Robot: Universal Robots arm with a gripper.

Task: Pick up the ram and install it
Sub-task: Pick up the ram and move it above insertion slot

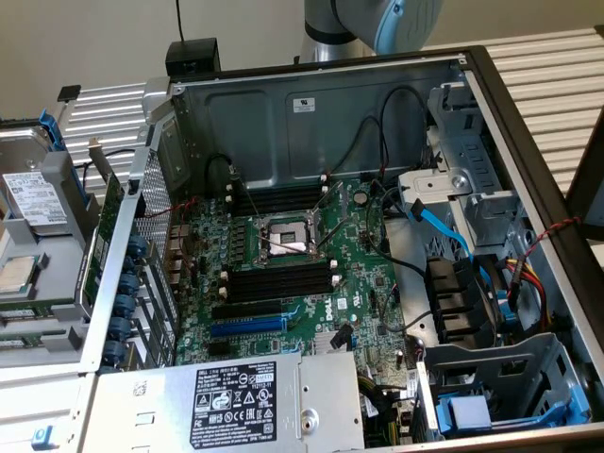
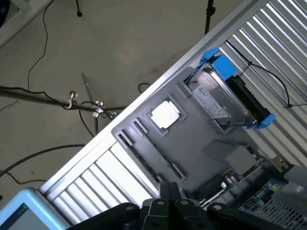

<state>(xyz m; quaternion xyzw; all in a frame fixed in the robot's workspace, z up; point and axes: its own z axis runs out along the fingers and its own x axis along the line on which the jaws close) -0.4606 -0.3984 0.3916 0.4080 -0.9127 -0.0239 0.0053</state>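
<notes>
**Shut gripper [image 2: 169,188] over the gray tray [image 2: 201,139]; ram [image 1: 102,236] on edge in that tray**

Containers
- Gray tray [image 1: 66,274], just beside the computer case [image 1: 311,104], at the exterior view's left. Holds several things:
  - a hard drive [image 1: 33,193] [image 2: 216,100] in a blue carrier [image 2: 223,64] at one end
  - a square processor chip [image 1: 14,274] [image 2: 165,115] in a shallow pocket
  - the ram, narrow green sticks standing on edge in the tray's long slots, at the end away from the hard drive
- Ram outside the case, well apart from the memory slots [image 1: 281,281].
- Case open, lying on its side.
  - Inside, a green motherboard [image 1: 368,283] with the processor socket [image 1: 283,241] near its middle.
  - Black memory slots with white end clips in two banks, one on each side of the socket.
  - Blue slot [image 1: 247,327] just beside the nearer bank.
  - Labelled power supply [image 1: 236,401] along the near edge.
  - At the exterior view's right: metal drive cage [image 1: 472,189], black fans [image 1: 458,302], a blue cable [image 1: 444,226].

Arm
- Gray-and-blue arm joint [image 1: 373,24] behind the case's back wall.
- Gripper above the tray and not touching it.
- Black fingers pressed together, nothing seen between them.

Surface and room
- Table [image 1: 557,66] [image 2: 120,177] of pale ribbed metal slats under case and tray.
- Small black box [image 1: 192,55] on the table behind the case.
- Past the table edge, a dull floor [image 2: 120,48] with loose black cables [image 2: 33,158] and a thin metal stand [image 2: 48,98].
- Blue-rimmed device [image 2: 19,208] at the table's corner.
- Plain beige wall behind.
</notes>
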